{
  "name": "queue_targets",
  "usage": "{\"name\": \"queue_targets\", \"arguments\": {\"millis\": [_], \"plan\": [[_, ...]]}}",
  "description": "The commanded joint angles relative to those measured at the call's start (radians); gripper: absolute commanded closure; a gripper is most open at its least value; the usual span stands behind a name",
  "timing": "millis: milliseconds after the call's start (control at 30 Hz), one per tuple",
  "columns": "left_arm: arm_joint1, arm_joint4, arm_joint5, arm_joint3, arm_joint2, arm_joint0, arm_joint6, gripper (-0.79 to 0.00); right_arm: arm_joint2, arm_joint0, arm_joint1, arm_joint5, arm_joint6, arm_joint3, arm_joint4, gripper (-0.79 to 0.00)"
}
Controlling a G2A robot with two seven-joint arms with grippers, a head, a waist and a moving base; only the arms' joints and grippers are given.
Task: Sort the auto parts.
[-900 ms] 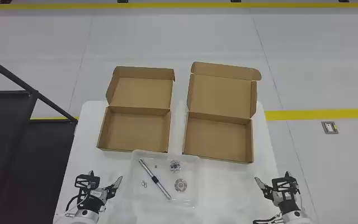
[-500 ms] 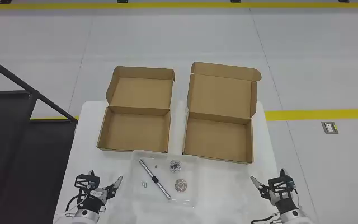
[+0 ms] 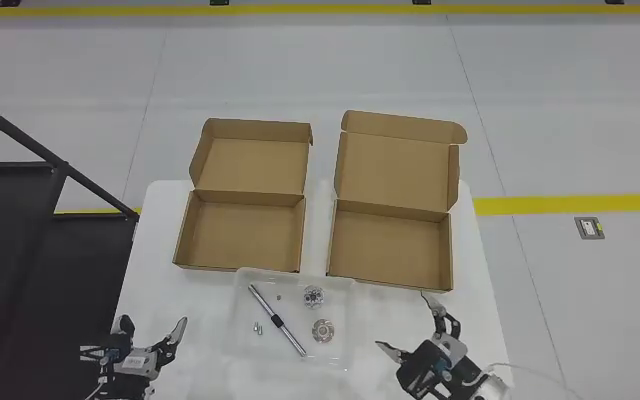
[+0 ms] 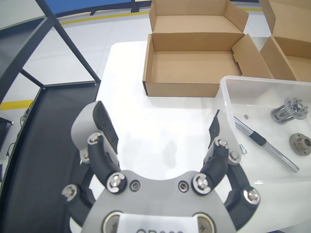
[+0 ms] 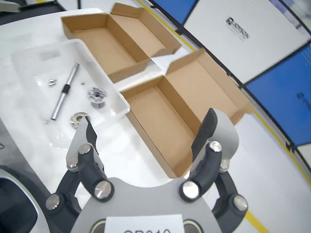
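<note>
Tiny bits (image 4: 246,116) in the clear tray (image 4: 255,79) are too small to identify

The left gripper (image 4: 161,127) hung over the white table (image 4: 126,78) near a side edge, jaws apart and empty. An open cardboard box (image 4: 189,86) stood beyond. Beside the box, a clear tray (image 4: 224,90) held a metal rod (image 4: 263,143), a toothed hub (image 4: 289,111) and a flanged collar (image 4: 300,144).
</note>
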Motion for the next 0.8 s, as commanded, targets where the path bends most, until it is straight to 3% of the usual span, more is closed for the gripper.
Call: {"name": "queue_targets", "arguments": {"millis": [0, 67, 467, 533, 767], "plan": [[-0.001, -0.006, 0.0, 0.002, -0.006, 0.006, 0.005, -0.785, -0.095, 0.049, -0.01, 0.032, 0.067, 0.013, -0.013, -0.785], [-0.001, -0.006, 0.0, 0.002, -0.006, 0.006, 0.005, -0.785, -0.158, 0.087, -0.016, 0.02, 0.124, 0.035, -0.026, -0.785], [-0.001, -0.006, 0.0, 0.002, -0.006, 0.006, 0.005, -0.785, -0.167, 0.091, -0.016, 0.006, 0.118, 0.031, -0.041, -0.785], [-0.001, -0.006, 0.0, 0.002, -0.006, 0.006, 0.005, -0.785, -0.217, 0.118, -0.018, -0.022, 0.122, 0.043, -0.078, -0.785], [-0.001, -0.006, 0.0, 0.002, -0.006, 0.006, 0.005, -0.785, -0.476, 0.34, -0.08, 0.062, 0.196, 0.196, 0.025, -0.785]]}}
